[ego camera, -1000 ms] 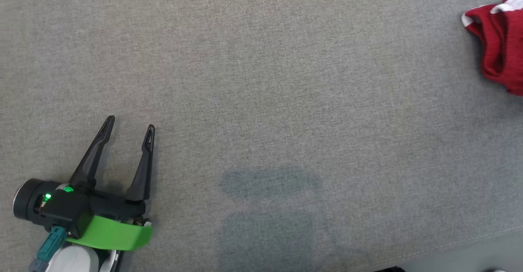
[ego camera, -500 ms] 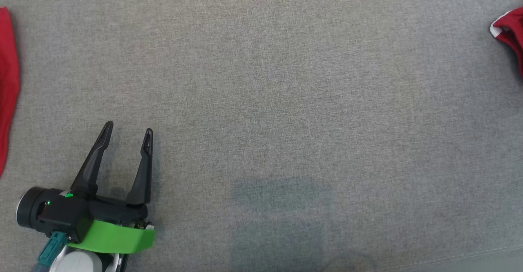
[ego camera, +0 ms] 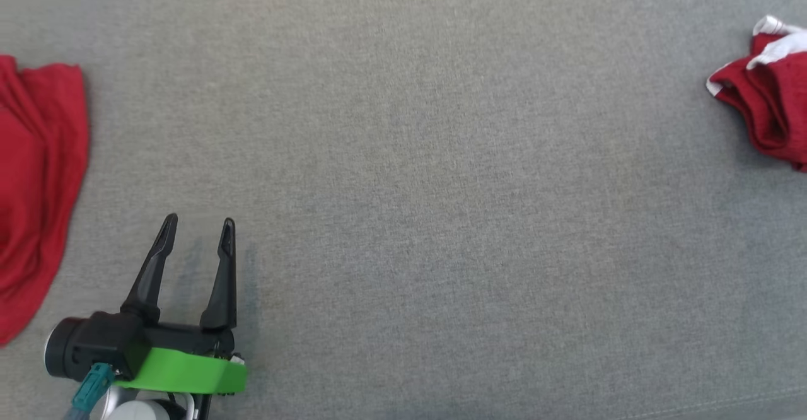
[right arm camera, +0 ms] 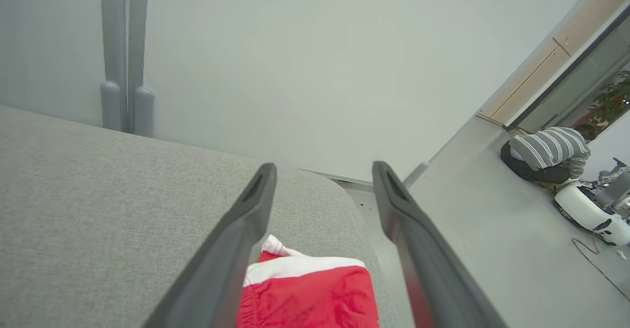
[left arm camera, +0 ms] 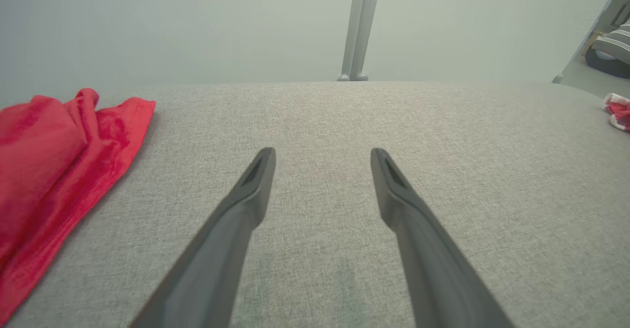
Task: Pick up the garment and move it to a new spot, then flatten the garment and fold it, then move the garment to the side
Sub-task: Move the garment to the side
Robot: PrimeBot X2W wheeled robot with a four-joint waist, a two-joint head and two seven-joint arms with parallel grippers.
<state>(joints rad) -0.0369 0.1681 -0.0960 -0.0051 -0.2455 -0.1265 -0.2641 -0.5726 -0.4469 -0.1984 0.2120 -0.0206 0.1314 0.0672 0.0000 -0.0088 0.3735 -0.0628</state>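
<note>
1. A red garment with white trim (right arm camera: 305, 293) lies bunched at the right edge of a grey fabric surface (ego camera: 441, 155), close to its far right corner.
2. The right gripper (right arm camera: 323, 166) is raised and set back from it, pointing forward, two dark fingers spread wide, holding nothing.
3. The left gripper (ego camera: 199, 221) sits low near the front edge, also wide and empty. A plain red cloth (ego camera: 31, 174) lies at the left edge.
4. Likely step: leaving the trimmed garment and going on to the red cloth at the left. Come straight down so the fingers straddle a raised fold (not one flat layer), then close fully.
5. Lift well clear before carrying it towards the middle, since a trailing hem could slip over the nearby edge.
</note>
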